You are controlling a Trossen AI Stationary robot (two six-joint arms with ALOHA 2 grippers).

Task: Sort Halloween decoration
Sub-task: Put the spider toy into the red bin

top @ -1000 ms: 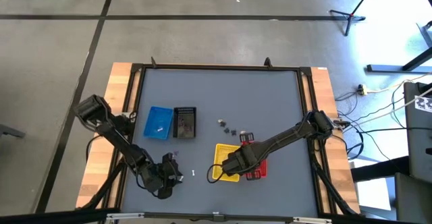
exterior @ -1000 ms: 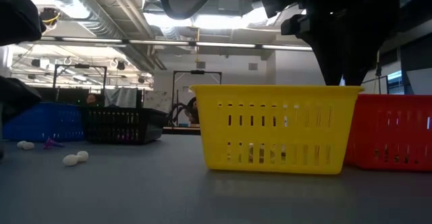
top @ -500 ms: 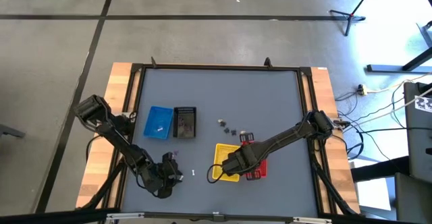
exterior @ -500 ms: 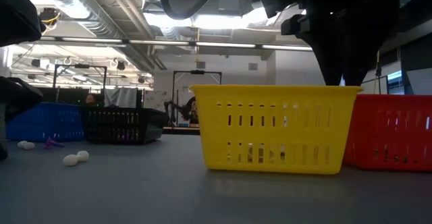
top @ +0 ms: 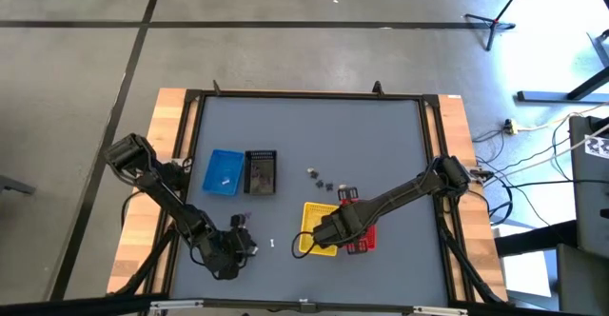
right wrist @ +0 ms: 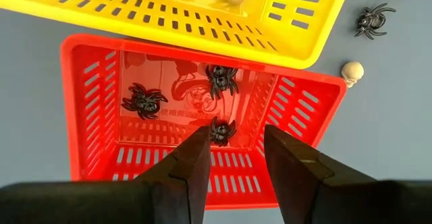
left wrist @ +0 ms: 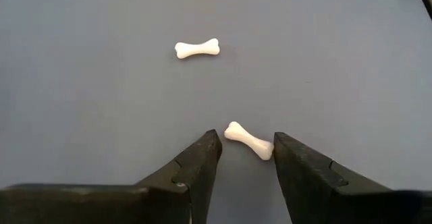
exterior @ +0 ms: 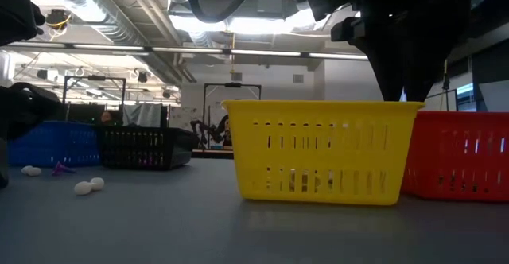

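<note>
Left wrist view: a small white plastic bone (left wrist: pixel 249 141) lies on the grey surface (left wrist: pixel 81 82) between the left gripper (left wrist: pixel 246 158)'s partly open jaws. Another white bone (left wrist: pixel 197 48) lies farther off. The right gripper (right wrist: pixel 235 158), jaws parted and empty, hangs over the red mesh basket (right wrist: pixel 91 109) holding 3 black spiders (right wrist: pixel 144 100).

The grey worktop (top: pixel 314 135), edged by wooden side boards, carries four small mesh baskets. A blue basket (top: pixel 225 173) and a black basket (top: pixel 261 172) stand touching at about nine o'clock. A yellow basket (top: pixel 316 228) and a red basket (top: pixel 360 230) stand together near five o'clock. Dark spiders (top: pixel 321 180) lie near the centre, and two white bones (left wrist: pixel 197 48) lie toward seven o'clock.
</note>
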